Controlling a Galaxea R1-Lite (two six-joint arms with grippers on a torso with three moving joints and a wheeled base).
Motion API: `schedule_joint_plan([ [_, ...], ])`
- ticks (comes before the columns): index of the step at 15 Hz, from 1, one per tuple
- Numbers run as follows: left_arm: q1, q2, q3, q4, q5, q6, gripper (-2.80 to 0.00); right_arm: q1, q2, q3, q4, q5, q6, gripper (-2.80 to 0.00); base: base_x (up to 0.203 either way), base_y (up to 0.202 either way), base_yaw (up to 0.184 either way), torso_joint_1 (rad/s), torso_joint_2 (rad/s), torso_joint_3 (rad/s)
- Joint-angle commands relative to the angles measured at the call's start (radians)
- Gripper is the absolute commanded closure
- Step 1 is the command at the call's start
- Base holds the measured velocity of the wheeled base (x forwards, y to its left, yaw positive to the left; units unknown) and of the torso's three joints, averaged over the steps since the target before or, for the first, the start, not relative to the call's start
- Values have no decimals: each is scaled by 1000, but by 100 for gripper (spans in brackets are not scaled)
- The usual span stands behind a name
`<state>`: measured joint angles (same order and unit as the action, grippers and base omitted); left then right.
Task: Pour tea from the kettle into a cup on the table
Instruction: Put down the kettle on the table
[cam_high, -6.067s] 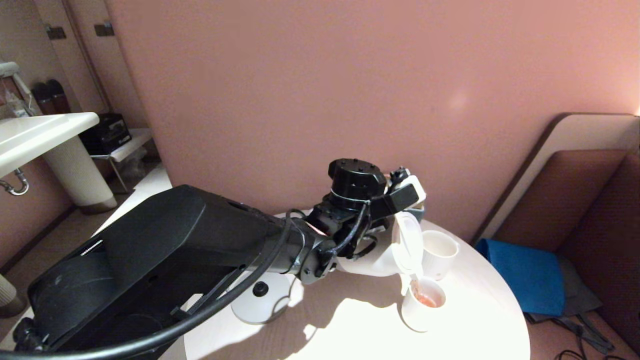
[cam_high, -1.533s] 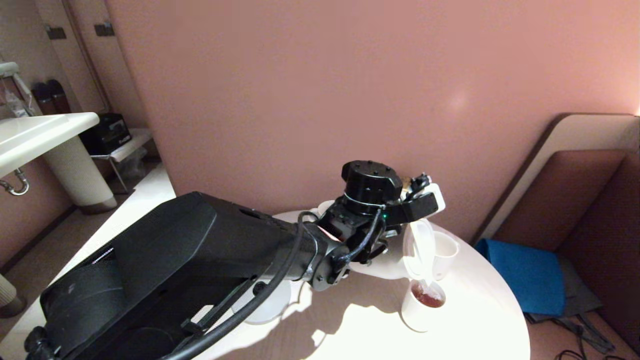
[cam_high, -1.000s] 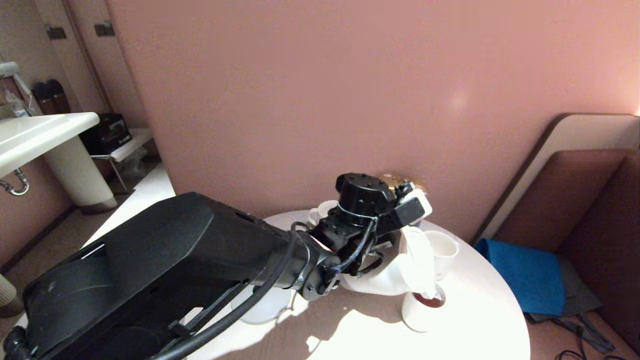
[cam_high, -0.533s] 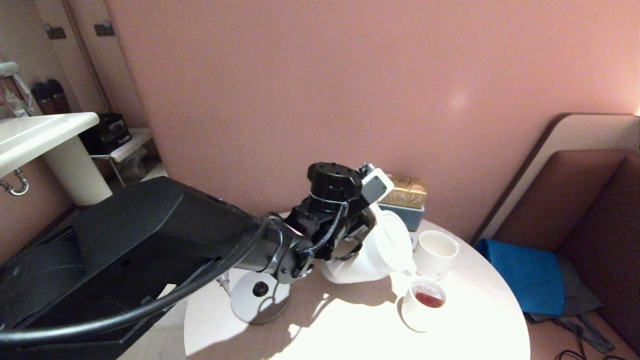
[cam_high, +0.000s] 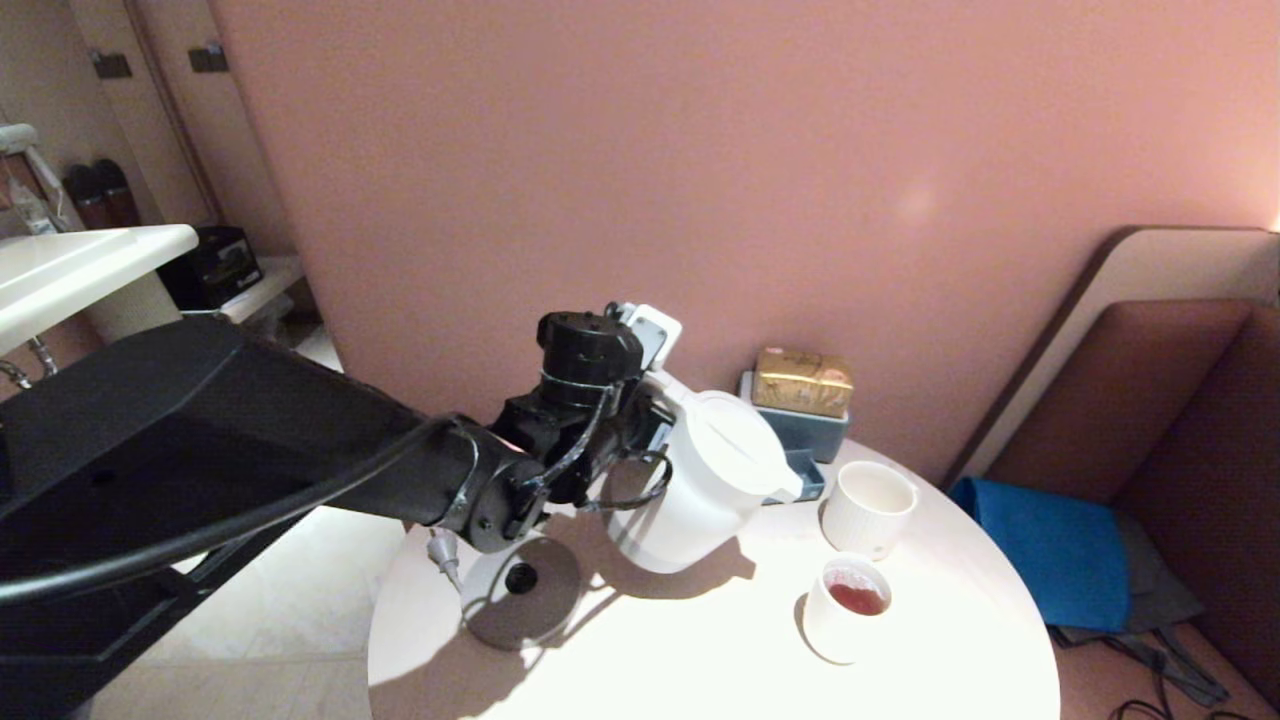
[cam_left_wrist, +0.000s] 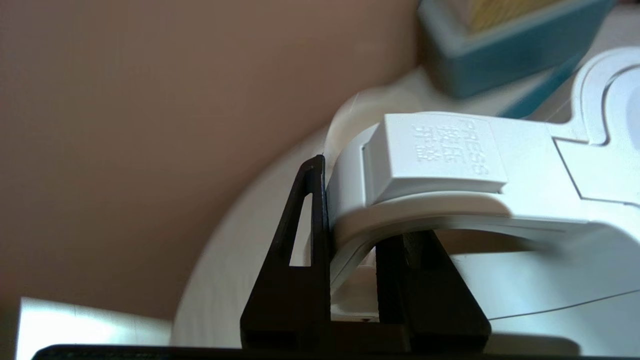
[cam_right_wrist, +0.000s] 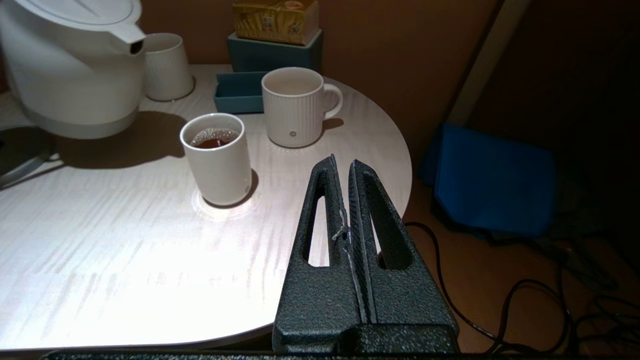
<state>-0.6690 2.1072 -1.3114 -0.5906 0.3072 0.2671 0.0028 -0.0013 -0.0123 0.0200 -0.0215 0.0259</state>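
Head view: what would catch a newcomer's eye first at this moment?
The big black left arm reaching across from the left, its left tool clamped on the loop handle of the white kettle, which it holds near the middle of the round table. Next, the small smooth cup of reddish-brown tea near the table's front right, with a white mug just behind it.

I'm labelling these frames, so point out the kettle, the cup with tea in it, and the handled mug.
kettle (cam_high: 690, 500), head view, on its white side wall.
cup (cam_right_wrist: 220, 167), right wrist view, on its smooth outer wall.
mug (cam_right_wrist: 290, 117), right wrist view, on its ribbed body.
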Motion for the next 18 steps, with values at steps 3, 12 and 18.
schedule_joint_plan([
  [3, 91, -128, 154, -8, 5, -189, 0, 0, 1, 0, 0, 0, 0, 0, 0, 0, 0, 0, 0, 0],
  [12, 252, -198, 565, -396, 43, -309, 0, 0, 1, 0, 0, 0, 0, 0, 0, 0, 0, 0, 0, 0],
  [18, 331, -170, 707, -519, 62, -407, 0, 0, 1, 0, 0, 0, 0, 0, 0, 0, 0, 0, 0, 0],
])
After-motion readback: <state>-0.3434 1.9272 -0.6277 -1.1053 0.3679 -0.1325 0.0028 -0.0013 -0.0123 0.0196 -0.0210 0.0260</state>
